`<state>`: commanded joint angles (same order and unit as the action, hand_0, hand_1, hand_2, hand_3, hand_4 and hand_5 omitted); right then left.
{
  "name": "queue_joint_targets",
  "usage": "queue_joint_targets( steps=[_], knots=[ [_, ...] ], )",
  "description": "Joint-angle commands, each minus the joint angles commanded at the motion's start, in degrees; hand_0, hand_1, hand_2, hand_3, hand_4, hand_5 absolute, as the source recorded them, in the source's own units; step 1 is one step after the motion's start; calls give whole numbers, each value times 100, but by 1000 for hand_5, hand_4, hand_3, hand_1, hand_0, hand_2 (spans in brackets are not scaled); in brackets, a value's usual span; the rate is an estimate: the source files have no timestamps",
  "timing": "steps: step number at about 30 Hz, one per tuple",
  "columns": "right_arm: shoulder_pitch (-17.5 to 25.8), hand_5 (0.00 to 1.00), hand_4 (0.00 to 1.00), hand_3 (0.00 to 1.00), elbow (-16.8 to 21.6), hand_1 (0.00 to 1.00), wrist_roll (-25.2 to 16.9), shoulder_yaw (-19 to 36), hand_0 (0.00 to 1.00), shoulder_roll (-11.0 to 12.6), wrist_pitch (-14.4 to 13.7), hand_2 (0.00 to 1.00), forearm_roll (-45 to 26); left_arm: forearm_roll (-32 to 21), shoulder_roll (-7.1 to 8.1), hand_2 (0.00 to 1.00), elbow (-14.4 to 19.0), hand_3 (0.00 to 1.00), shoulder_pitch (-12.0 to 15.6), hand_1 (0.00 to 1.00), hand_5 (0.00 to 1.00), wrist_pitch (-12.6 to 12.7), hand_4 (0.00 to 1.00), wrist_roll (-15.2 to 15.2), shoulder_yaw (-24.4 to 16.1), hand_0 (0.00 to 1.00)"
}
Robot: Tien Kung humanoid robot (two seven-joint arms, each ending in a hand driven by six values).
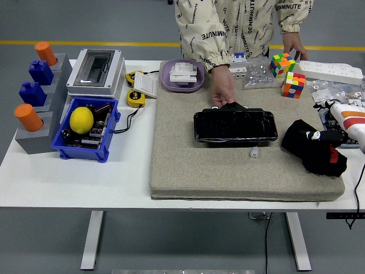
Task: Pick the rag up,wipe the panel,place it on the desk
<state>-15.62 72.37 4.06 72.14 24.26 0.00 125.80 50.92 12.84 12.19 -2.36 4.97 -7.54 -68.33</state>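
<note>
The black glossy panel [235,125] lies in the middle of the beige mat [188,160]. A person's hand [223,90] rests on the panel's far edge. The black rag [305,147], with a red tag, is bunched on the mat's right end. My right hand [323,136] comes in from the right edge and sits low over the rag's top; its fingers are stretched out and hold nothing. The black fingers are hard to separate from the black cloth. My left arm is out of the picture.
Two colour cubes [294,84] and a purple bowl [182,76] stand at the mat's far edge. A small white connector [254,152] lies in front of the panel. On the left are a blue bin [111,128] with a lemon and a grey box [96,69].
</note>
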Motion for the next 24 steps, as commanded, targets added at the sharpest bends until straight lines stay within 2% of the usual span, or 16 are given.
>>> queue_joint_targets(
  steps=[10, 24],
  knots=[
    [-1, 693, 998, 844, -454, 745, -213, -64, 829, -134, -433, 840, 84, 3, -4, 695, -5, 581, 8, 663, 448, 4, 683, -1, -17, 649],
    [7, 698, 998, 839, -968, 743, -368, 46, 832, -294, -593, 836, 48, -22, 17, 695, 1, 580, 23, 663, 448, 4, 682, -1, 40, 650]
  ],
)
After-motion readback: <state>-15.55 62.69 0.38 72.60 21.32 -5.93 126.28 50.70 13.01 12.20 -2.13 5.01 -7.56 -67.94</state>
